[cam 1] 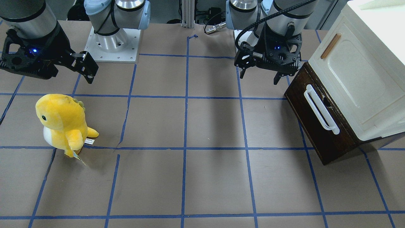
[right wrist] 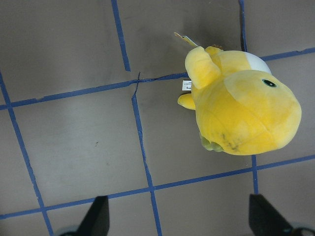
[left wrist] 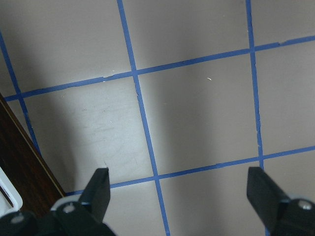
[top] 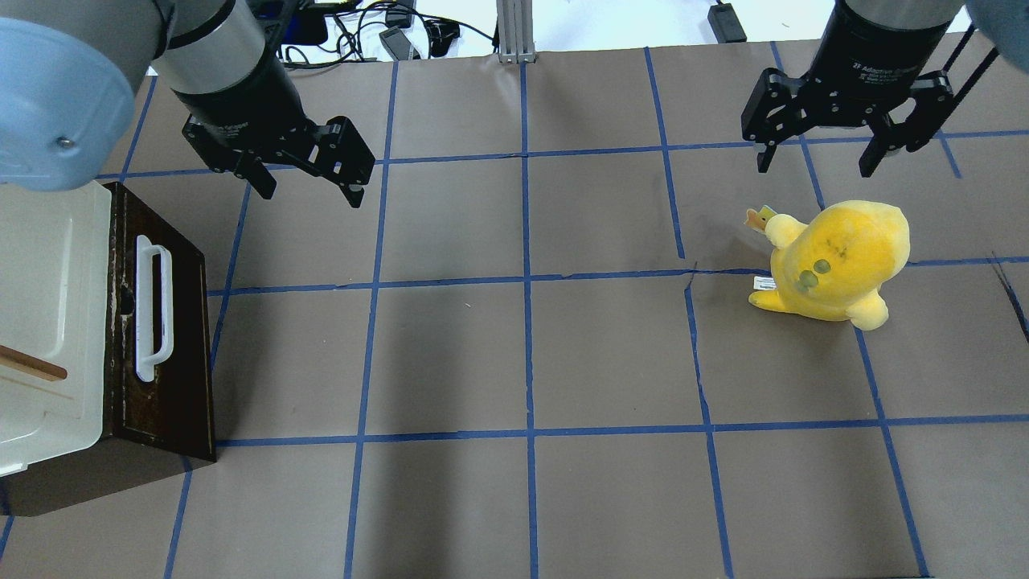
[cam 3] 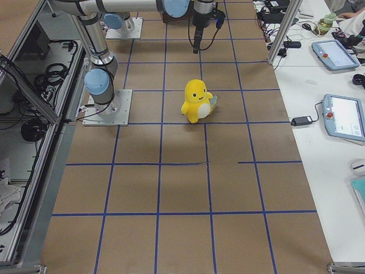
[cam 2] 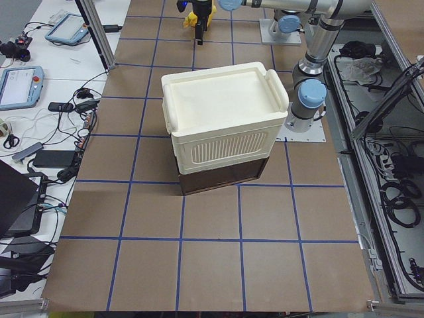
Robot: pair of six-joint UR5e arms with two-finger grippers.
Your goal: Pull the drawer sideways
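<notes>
1. Nearest the robot's base, the left gripper (top: 309, 193) hangs above the desk (top: 563, 354) with its jaws spread and empty. It is just beside the base-side corner of the drawer (top: 181, 402) but apart from it.
2. Level with it on the other side, the right gripper (top: 813, 167) also has its jaws spread around nothing. The front-facing view shows both of its fingers.
3. Slightly farther out, a yellow plush toy (top: 836, 261) stands on the desk near the right gripper, well apart from the drawer.
4. At the desk's left end, the drawer shows only its dark brown front and white bar handle (top: 153, 305), which nothing touches. A dark spot behind the handle is too small to make out.
5. Above the drawer sits a cream-white cabinet (cam 1: 354, 82), cut off by the frame edge. From the left-end camera it hides the drawer front.
</notes>
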